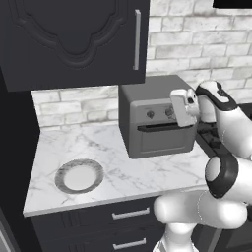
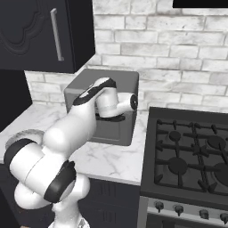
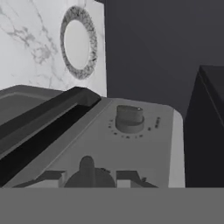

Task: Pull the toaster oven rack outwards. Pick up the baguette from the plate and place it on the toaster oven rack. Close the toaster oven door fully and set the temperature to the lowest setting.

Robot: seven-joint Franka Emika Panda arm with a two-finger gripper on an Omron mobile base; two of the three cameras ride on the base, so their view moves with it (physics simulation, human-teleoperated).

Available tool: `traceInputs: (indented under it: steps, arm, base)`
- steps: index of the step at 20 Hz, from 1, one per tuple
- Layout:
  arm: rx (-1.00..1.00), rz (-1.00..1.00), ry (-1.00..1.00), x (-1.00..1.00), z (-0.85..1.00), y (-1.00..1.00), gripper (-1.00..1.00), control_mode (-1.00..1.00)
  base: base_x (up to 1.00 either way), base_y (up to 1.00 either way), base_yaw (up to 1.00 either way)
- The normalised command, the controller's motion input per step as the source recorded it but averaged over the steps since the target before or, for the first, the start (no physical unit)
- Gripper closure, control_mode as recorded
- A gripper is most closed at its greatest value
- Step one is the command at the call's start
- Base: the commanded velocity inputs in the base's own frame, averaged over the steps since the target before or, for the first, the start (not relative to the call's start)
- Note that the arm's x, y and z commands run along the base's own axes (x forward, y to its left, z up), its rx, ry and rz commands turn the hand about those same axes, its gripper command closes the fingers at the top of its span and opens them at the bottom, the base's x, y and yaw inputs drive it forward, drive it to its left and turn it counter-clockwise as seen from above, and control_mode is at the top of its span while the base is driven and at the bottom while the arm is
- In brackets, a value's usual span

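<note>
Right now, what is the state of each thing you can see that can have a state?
Toaster oven door: closed, upright.
Plate: empty, flat on the counter, left of the oven.
Upper cabinet door: closed.
Drawers: closed.
End effector: at the oven's knob row; open.
Stove: no flame visible.

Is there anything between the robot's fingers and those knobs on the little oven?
Nothing visible stands between. The fingers are right at the oven front, closing around one knob, with another knob beyond it. The door looks shut, and the plate is empty.
</note>
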Motion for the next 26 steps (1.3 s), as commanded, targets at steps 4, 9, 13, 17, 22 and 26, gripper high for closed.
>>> traceInputs:
  steps: [4, 9, 13, 17, 22, 26]
  arm:
    - [-0.25, 0.0, -0.33, 0.06, -0.33, -0.14, 1.0, -1.0]
    - [-0.33, -0.13, -0.67, -0.12, -0.49, 0.07, 1.0, -1.0]
    - [-0.39, -0.1, -0.52, 0.01, -0.31, 0.09, 1.0, -1.0]
    - [-0.4, -0.05, -0.41, 0.23, -0.16, 0.01, 1.0, -1.0]
    - [-0.41, -0.02, -0.31, 0.4, -0.08, 0.0, 1.0, -1.0]
    - [-0.4, 0.0, -0.27, 0.5, -0.06, 0.0, 1.0, -1.0]
  base:
    - [0.0, 0.0, 0.0]
    - [0.0, 0.0, 0.0]
    - [0.0, 0.0, 0.0]
    - [0.0, 0.0, 0.0]
    - [0.0, 0.0, 0.0]
    - [0.0, 0.0, 0.0]
